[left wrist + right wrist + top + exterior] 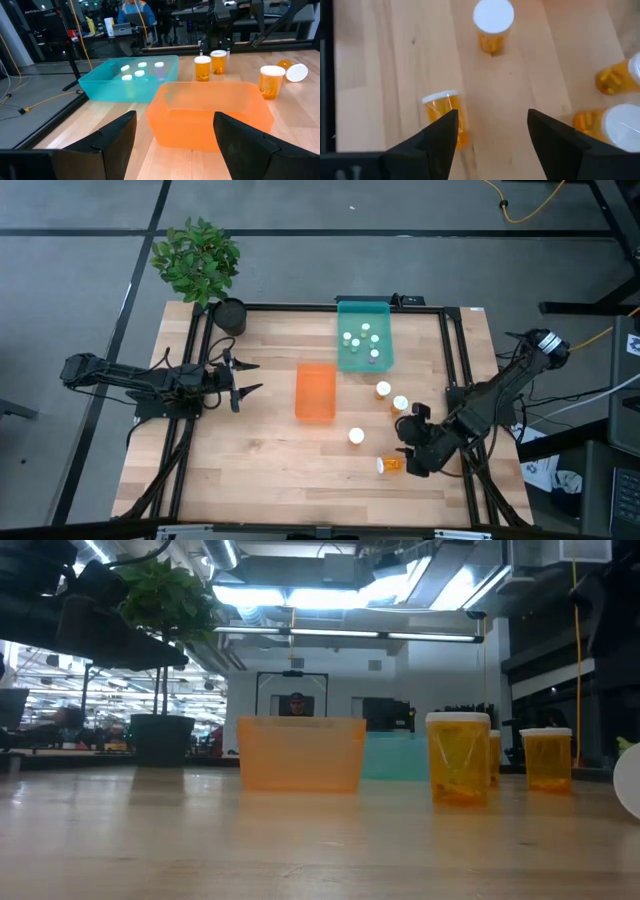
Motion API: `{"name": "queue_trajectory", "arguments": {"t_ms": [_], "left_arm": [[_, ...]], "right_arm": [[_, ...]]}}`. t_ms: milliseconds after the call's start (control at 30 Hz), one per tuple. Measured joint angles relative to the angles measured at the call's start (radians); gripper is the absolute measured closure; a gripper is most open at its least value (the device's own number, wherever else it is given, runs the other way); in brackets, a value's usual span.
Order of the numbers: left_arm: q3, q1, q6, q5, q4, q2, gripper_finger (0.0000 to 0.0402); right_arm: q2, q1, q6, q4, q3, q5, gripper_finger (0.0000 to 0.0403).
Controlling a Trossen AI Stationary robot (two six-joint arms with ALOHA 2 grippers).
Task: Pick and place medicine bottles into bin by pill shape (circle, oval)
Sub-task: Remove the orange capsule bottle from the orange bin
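Item: pale wooden table (260, 460), black-framed.

Contents:
- Translucent teal plastic bin (364, 340), at the far middle; holds five or so small white-capped bottles (359, 340).
- Translucent orange plastic bin (315, 391), centre, just beside the teal one; nothing visible inside it.
- Amber-bodied, white-capped medicine bottles loose on the wood: two upright near the teal bin (383, 390) (400, 404), one upright farther forward (356, 436), one toppled on its side (388, 465).
- Green potted plant in a dark pot (200, 265), far left corner.

Tools:
- Right gripper (408, 448): above the near right part of the table, just beside the toppled bottle; fingers parted, nothing between them. In its wrist view the toppled bottle (446, 117) lies partly behind one finger, not in the gap.
- Left gripper (244, 377): waiting at the left side, pointed toward the orange bin, fingers partly open, empty.

Step in hand, as judged: picking up a loose bottle, most likely the toppled one; four remain to sort.

Next move calls for: shifting sideways to centre the gap over the lying bottle, lowering, then closing across its body. Round and on its side, it may roll away.
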Motion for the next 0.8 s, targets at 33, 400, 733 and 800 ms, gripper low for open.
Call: {"name": "queue_trajectory", "arguments": {"t_ms": [33,400,733,800], "left_arm": [[0.000,0.000,0.000,0.000,-0.001,0.000,0.0145],[0.000,0.000,0.000,0.000,0.000,0.000,0.0145],[0.000,0.000,0.000,0.000,0.000,0.000,0.0145],[0.000,0.000,0.000,0.000,0.000,0.000,0.0145]], "right_arm": [[0.011,0.000,-0.003,0.001,0.000,-0.004,0.0163],[0.148,-0.081,-0.158,0.089,0.000,-0.225,0.0120],[0.217,-0.155,-0.228,0.154,0.000,-0.365,0.0079],[0.223,-0.154,-0.256,0.181,0.000,-0.390,0.0073]]}}
